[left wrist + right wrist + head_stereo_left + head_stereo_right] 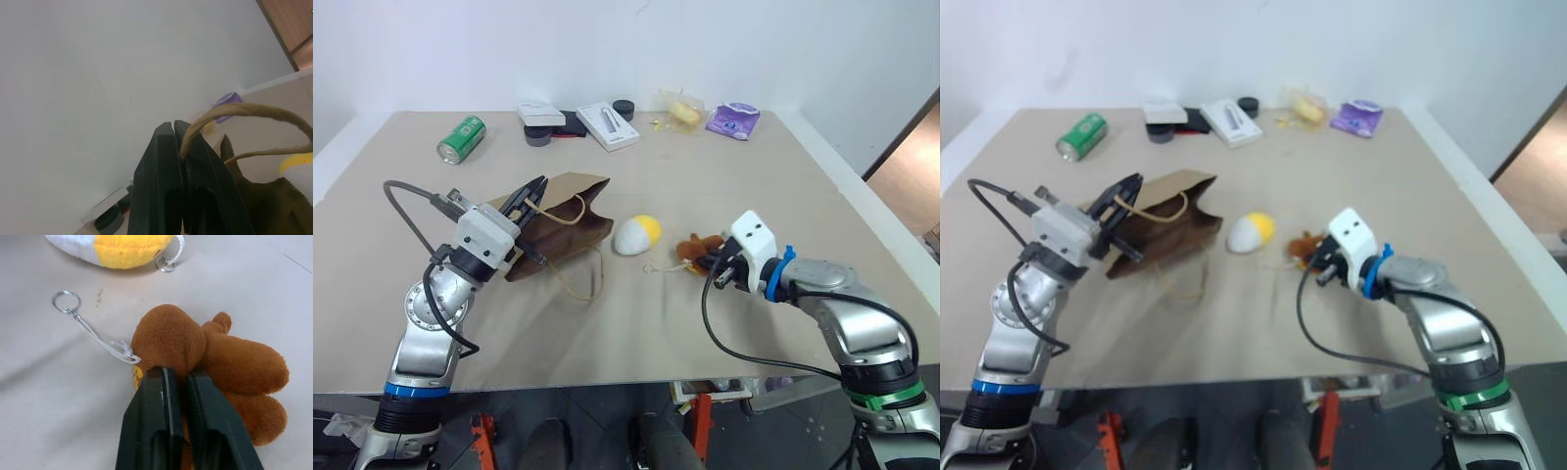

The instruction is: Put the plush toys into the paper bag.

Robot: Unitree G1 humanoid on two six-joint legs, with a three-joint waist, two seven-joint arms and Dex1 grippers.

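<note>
Brown kraft paper bag point(558, 223) lies on its side on the beige desk point(724, 176), its mouth turned away from the left gripper point(536, 192), which is clenched on one tan cord handle point(234, 115) of the bag, the loop arching out past the black fingertips point(168, 147) in the left wrist view. The second cord handle point(579, 284) trails loose on the desk in front of the bag.

Just beside the bag, toward the right arm, rests the white egg-shaped plush toy point(636, 235) with its yellow end pointing away from the bag; a small metal ring point(167, 265) hangs from it. Near the egg lies the reddish-brown plush animal point(205, 352), with a white string and key ring point(65, 300) stretched out on the desk from it. The right gripper point(178, 382) is pinched onto this brown toy, its black fingers point(156, 421) pressed into the fuzzy body, which rests on the desk.

At the far edge of the desk stand a green can point(461, 138) lying on its side, a white box point(607, 125), a grey-and-white device point(540, 117), a yellowish item in clear wrap point(682, 111) and a purple pouch point(732, 119)
</note>
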